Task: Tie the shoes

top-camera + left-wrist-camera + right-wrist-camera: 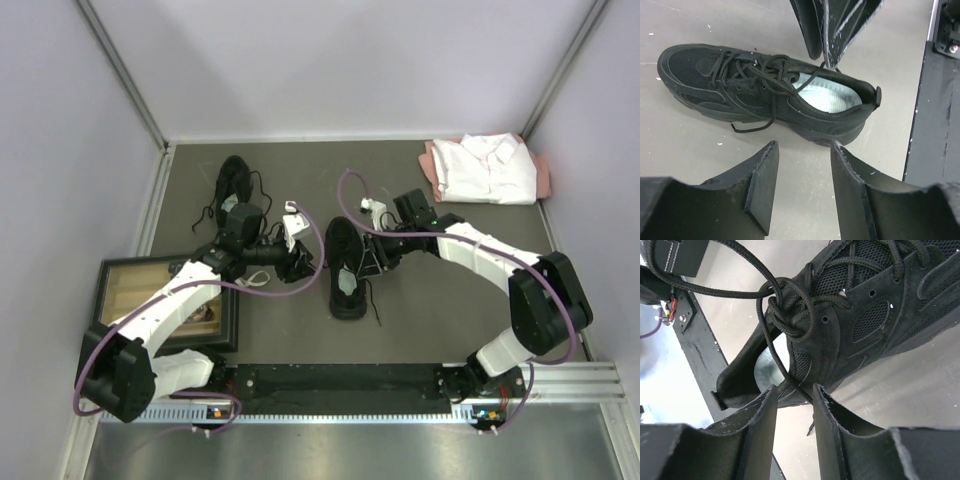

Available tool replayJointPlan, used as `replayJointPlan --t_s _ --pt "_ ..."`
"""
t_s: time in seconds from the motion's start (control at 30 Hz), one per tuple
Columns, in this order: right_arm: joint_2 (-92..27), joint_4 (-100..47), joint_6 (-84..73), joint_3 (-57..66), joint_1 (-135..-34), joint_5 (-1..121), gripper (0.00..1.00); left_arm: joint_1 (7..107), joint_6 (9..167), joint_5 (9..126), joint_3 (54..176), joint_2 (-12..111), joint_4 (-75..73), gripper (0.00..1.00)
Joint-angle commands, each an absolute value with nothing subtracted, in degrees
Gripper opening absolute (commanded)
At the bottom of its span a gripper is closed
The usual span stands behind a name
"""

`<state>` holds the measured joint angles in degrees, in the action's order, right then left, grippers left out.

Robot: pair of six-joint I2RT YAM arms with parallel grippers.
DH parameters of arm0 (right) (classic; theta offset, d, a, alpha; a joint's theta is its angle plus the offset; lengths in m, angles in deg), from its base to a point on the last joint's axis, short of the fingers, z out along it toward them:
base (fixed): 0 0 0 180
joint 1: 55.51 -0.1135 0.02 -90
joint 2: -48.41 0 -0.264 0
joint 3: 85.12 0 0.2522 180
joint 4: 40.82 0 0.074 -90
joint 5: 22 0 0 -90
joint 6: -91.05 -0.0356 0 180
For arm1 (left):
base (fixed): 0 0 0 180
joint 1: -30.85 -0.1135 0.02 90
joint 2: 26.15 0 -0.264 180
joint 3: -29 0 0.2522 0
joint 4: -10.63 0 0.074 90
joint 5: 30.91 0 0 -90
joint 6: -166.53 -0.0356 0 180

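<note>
Two black shoes sit on the bench (450, 300). The middle shoe (347, 268) lies between both claws, its pale insole showing. The far shoe (232, 183) is at the back left, partly covered by the left arm. From above, the dark fingers blend into the shoe and are hard to tell apart.

The left claw (802, 150) stands moderately wide, with nothing seen between its fingers, just beside the middle shoe's side.

The right claw (794, 390) has a narrow gap. A lace (771, 347) runs from the knotted tangle down across its tips, but I cannot tell whether it is pinched. The toe is cut off in that view.

A folded white shirt (487, 168) lies at the back right.
</note>
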<state>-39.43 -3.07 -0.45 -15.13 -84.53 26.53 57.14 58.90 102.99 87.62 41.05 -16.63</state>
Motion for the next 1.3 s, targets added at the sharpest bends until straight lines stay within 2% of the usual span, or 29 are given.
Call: replayJointPlan --t_s 0.0,0.2,0.3,0.4,0.43,0.53,1.0,1.27 --pt "-38.5 -4.5 2.4 -15.3 -86.1 28.4 0.34 56.9 62.7 102.9 87.8 40.1 -12.3 0.51" --pt "-38.4 -4.6 2.9 -15.5 -86.7 31.6 0.33 56.6 64.1 102.9 87.9 40.6 -11.3 0.51" --pt "-38.4 -4.5 3.2 -15.8 -86.8 32.8 0.28 56.5 64.2 102.7 87.9 40.6 -11.3 0.51" --pt "-37.9 -3.9 3.5 -15.6 -86.8 33.5 0.19 56.5 64.2 102.9 87.9 40.6 -11.3 0.51" --pt "-37.5 -3.7 3.5 -15.5 -86.7 33.4 0.12 56.5 64.2 103.1 87.9 40.6 -11.4 0.51" --pt "-36.8 -2.8 3.6 -14.6 -86.8 33.0 0.00 56.5 64.2 104.3 87.8 40.3 -11.2 0.51" --pt "-31.8 -2.8 1.5 -14.1 -86.7 33.9 0.00 60.3 57.7 104.4 87.6 38.1 -9.5 0.52" --pt "-30.5 -4.6 -4.2 -13.9 -86.5 34.5 0.00 67.2 58.6 96.8 86.7 39.0 -3.6 0.54"
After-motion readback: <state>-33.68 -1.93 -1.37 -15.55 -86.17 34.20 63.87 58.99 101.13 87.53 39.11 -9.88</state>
